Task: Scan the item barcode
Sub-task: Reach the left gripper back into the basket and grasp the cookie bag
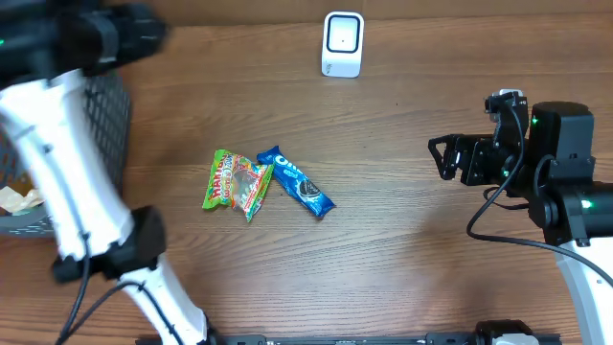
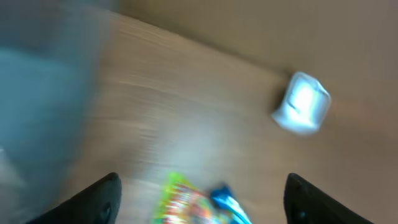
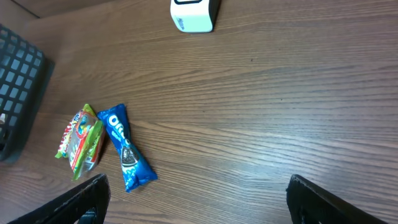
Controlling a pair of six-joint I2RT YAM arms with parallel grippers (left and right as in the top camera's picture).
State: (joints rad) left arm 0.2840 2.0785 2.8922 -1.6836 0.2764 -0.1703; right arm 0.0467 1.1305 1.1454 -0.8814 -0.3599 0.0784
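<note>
Two snack items lie side by side mid-table: a green candy packet (image 1: 235,182) and a blue Oreo packet (image 1: 297,189). The white barcode scanner (image 1: 343,43) stands at the far edge. My left arm (image 1: 105,38) is a moving blur at the far left, above the basket. In its blurred wrist view the left gripper (image 2: 202,183) is open and empty, with the green packet (image 2: 186,202), blue packet (image 2: 227,202) and scanner (image 2: 301,102) ahead. My right gripper (image 1: 445,158) hovers at the right, open and empty (image 3: 199,202), well clear of the Oreo packet (image 3: 124,146).
A dark mesh basket (image 1: 105,115) stands at the left edge with a wrapped item (image 1: 19,199) inside; it also shows in the right wrist view as the basket (image 3: 18,87). Bare wooden tabletop lies between the packets and the right gripper.
</note>
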